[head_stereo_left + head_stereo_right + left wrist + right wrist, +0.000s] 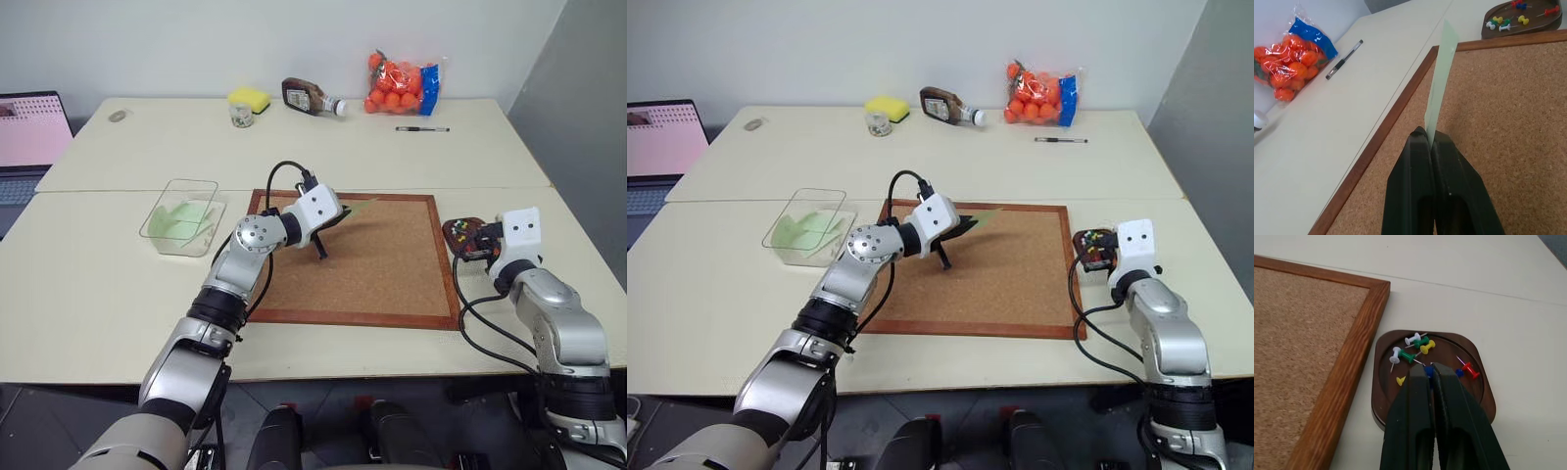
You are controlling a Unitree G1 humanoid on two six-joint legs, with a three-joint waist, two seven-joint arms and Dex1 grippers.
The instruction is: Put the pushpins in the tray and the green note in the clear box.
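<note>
At the left stands the clear box, with pale green slips already lying inside, how many I cannot tell. Just right of it, over the cork board, the left gripper has its jaws pressed together on one corner of the green note, one note, held on edge and sticking out past the fingertips. The likely trouble sits here: the pinch covers only a sliver of paper, so a quick swing toward the box could let the slip pull free or fold, and it might catch on the box wall and land on the table instead of inside. Further right, just beside the board's frame, lies the tray, holding about ten pushpins: two white, two green, two yellow, two red and what look like two blue, the last partly hidden. The right gripper hovers low over the tray with its jaws closed and a blue pin right at its tips; whether it grips that pin I cannot tell, and lifting away could drag it out.
</note>
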